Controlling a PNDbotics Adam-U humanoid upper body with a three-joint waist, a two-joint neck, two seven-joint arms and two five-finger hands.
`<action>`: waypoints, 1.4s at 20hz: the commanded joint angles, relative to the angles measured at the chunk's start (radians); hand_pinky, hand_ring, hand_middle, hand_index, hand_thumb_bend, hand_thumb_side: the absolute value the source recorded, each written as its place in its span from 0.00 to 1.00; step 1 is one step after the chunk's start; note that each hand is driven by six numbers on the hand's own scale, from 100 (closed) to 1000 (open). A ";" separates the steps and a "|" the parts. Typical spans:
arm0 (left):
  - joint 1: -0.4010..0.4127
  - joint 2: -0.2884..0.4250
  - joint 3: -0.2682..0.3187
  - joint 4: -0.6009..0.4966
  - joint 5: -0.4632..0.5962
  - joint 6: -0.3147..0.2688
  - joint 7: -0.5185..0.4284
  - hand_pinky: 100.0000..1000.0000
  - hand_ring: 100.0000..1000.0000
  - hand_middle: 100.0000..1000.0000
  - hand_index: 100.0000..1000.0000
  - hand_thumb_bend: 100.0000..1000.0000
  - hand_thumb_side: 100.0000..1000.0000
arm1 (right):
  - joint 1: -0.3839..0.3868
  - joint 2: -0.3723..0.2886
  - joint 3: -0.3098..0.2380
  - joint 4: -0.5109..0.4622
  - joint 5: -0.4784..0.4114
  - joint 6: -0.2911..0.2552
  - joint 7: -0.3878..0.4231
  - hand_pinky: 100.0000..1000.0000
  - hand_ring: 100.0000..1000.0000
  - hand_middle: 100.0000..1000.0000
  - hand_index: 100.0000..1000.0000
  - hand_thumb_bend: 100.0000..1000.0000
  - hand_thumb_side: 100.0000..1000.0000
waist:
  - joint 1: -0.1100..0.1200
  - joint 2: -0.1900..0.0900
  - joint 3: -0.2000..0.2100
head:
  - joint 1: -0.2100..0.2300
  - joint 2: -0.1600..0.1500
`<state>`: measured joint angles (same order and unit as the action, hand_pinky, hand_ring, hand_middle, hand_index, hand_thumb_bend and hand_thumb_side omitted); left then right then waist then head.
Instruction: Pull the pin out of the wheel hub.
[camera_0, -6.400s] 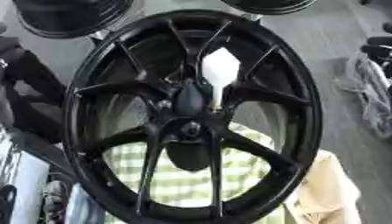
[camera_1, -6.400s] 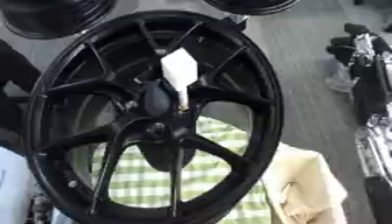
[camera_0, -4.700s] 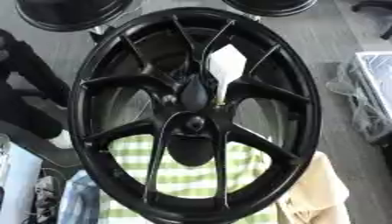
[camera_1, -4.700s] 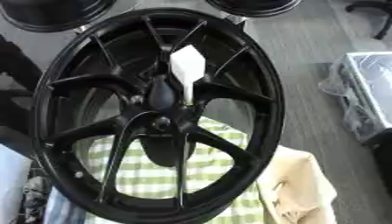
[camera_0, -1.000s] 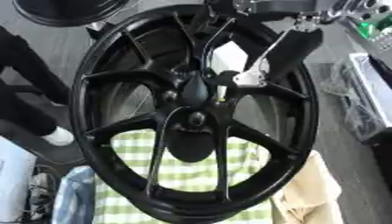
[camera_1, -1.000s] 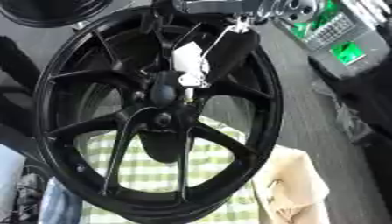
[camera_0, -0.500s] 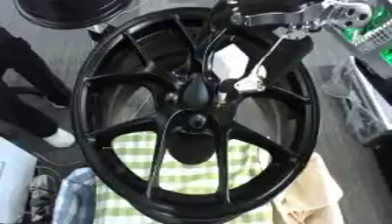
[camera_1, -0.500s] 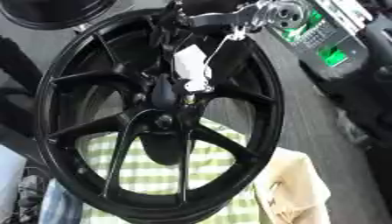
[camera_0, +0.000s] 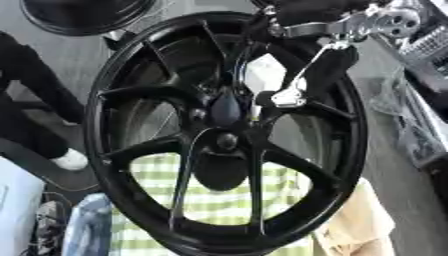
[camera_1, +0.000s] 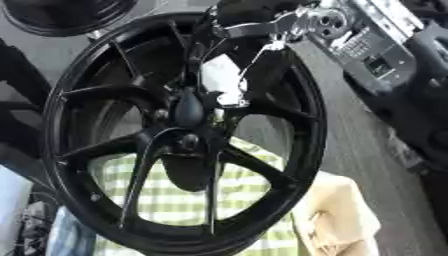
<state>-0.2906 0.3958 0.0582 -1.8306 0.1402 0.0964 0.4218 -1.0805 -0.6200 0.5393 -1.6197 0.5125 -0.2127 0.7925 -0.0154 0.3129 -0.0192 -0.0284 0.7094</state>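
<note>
Right hand (camera_0: 302, 75) reaching in from upper right, fingers spread at white pin (camera_0: 262, 75) just above centre of black wheel hub (camera_0: 223, 130). Hub face up, over green-checked cloth (camera_0: 219, 200). Left hand unseen.

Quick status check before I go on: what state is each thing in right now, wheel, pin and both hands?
Black multi-spoke wheel: lying flat, face up, over green checked cloth.
White-tagged pin: at the hub, not visibly out.
Right hand: reaching down from top right, fingertips at the pin; grip unclear.
Left hand: not in view.
</note>
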 joint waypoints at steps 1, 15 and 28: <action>-0.009 0.018 0.003 -0.013 -0.001 -0.001 -0.007 0.69 0.67 0.66 0.74 0.22 0.73 | -0.012 -0.011 -0.021 0.010 0.015 -0.006 -0.007 0.80 0.78 0.72 0.84 0.23 0.60 | 0.004 -0.015 0.000 | -0.003 -0.009; -0.013 0.018 0.000 -0.012 0.000 0.001 -0.013 0.70 0.67 0.66 0.74 0.22 0.73 | -0.020 -0.025 -0.043 0.069 -0.019 -0.048 0.018 0.80 0.78 0.71 0.83 0.18 0.56 | 0.002 -0.014 0.007 | -0.031 -0.030; -0.017 0.018 -0.002 -0.012 0.001 0.001 -0.017 0.70 0.67 0.66 0.75 0.22 0.74 | -0.009 -0.029 -0.044 0.072 -0.038 -0.046 0.017 0.79 0.76 0.58 0.75 0.20 0.47 | 0.001 -0.011 0.011 | -0.030 -0.036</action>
<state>-0.2959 0.3958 0.0522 -1.8303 0.1402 0.0989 0.4078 -1.0730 -0.6218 0.5115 -1.5450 0.4828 -0.2596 0.8133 -0.0160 0.3172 -0.0103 -0.0559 0.6836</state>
